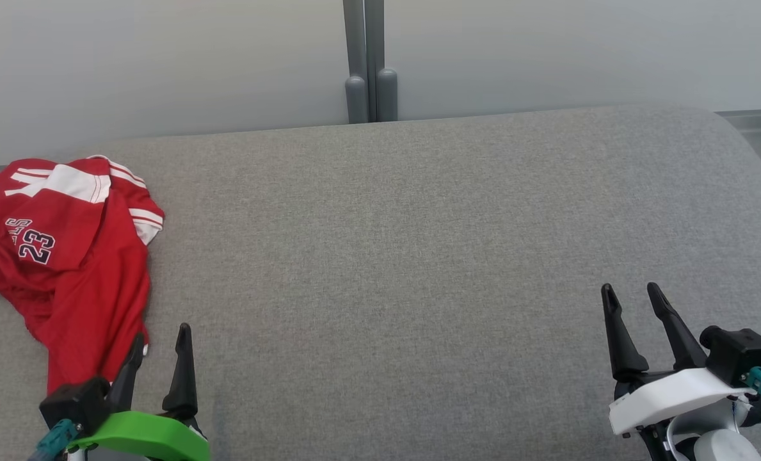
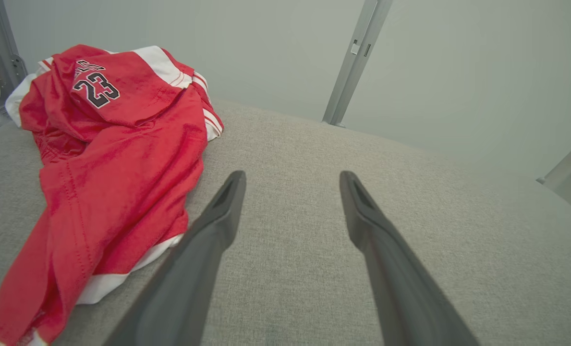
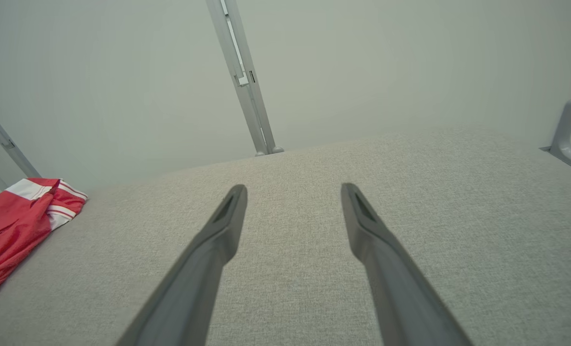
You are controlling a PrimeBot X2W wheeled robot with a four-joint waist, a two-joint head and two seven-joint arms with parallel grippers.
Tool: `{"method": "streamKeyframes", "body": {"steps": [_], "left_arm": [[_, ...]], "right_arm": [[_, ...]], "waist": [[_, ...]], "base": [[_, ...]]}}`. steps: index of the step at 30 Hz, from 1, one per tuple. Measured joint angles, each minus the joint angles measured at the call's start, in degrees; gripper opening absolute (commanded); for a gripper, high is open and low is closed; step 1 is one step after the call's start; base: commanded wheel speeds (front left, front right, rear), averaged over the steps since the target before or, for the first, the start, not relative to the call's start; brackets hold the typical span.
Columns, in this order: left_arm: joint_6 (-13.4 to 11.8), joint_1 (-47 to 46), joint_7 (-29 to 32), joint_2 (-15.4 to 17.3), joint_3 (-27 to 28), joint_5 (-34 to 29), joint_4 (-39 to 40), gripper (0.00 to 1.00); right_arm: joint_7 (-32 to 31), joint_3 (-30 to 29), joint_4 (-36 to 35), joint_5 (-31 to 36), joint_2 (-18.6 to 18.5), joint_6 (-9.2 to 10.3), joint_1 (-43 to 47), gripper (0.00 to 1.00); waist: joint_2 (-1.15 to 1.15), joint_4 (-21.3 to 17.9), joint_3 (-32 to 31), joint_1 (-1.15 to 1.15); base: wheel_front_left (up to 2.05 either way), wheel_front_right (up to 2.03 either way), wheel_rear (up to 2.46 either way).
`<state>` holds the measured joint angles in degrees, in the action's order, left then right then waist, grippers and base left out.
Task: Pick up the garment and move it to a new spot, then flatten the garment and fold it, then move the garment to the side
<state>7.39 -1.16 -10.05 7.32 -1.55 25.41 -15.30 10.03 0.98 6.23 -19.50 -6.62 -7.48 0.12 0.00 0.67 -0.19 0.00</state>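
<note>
A crumpled red garment (image 1: 66, 256) with white stripes and the number 23 lies bunched at the far left of the grey padded surface (image 1: 418, 243). The left wrist view has the garment (image 2: 112, 163) at its left, and it sits at the left edge of the right wrist view (image 3: 11, 226). My left gripper (image 1: 160, 338) stands open at the lower left, its left finger beside the garment's lower hem, nothing between the fingers (image 2: 227, 206). At the lower right, far from the cloth, my right gripper (image 1: 631, 293) is open and empty above bare fabric (image 3: 290, 192).
A pale wall runs behind the surface, with a grey vertical post (image 1: 368, 64) at its middle. The surface's far edge curves down at the right (image 1: 738, 134). Metal frame parts (image 3: 566, 139) stand at the right of the right wrist view.
</note>
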Motion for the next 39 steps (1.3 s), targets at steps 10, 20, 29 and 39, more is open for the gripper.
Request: {"method": "streamKeyframes", "body": {"steps": [10, 20, 29, 39], "left_arm": [[0.00, 0.01, -1.22, -0.01, 0.54, -3.81, -1.77, 1.00], [0.00, 0.02, -2.48, -0.16, 1.42, -7.26, -1.85, 1.00], [0.00, 0.21, -3.46, -0.23, 1.19, -9.53, -2.78, 1.00], [0.09, 0.20, -4.60, -0.45, 1.05, -11.03, -3.92, 1.00]], "right_arm": [[1.26, 0.60, 1.53, 3.48, -0.66, 0.00, 0.54, 1.00], [2.49, 0.41, 3.05, 6.43, -1.10, 0.00, 0.57, 1.00], [3.52, 0.15, 4.44, 6.33, -0.57, 0.00, 0.56, 1.00], [4.49, 0.63, 5.42, 10.25, -0.97, 0.00, 0.55, 1.00]], "waist": [[0.00, 0.62, -0.40, 0.00], [0.00, 0.84, -0.36, 0.00], [0.00, 1.04, -0.24, 0.00], [0.00, 1.25, -0.19, 0.00]], "base": [[0.00, 0.00, 0.00], [0.00, 0.00, 0.00], [0.00, 0.00, 0.00], [0.00, 0.00, 0.00]]}}
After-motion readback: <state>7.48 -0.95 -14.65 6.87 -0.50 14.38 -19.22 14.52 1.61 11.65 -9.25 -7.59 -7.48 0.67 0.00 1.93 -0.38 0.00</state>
